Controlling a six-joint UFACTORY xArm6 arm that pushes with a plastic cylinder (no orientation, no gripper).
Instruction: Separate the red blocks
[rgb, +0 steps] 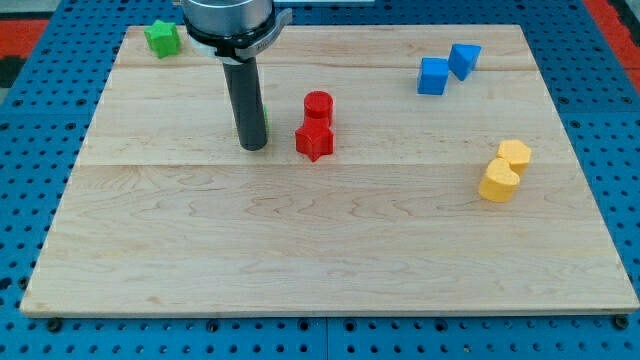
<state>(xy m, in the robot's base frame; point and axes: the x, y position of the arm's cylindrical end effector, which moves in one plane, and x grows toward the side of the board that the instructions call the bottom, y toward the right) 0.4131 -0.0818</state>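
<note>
Two red blocks sit together near the middle of the wooden board (300, 250). A red cylinder (318, 106) stands just above a red star-shaped block (314, 140), and the two touch. My tip (253, 146) rests on the board to the left of the red star, with a small gap between them. A green block (264, 122) is mostly hidden behind the rod; only a sliver shows at its right side.
A green star-shaped block (161, 38) lies at the top left corner. Two blue blocks (433, 76) (463, 60) touch at the top right. Two yellow blocks (514, 155) (498, 182) touch at the right. A blue pegboard surrounds the board.
</note>
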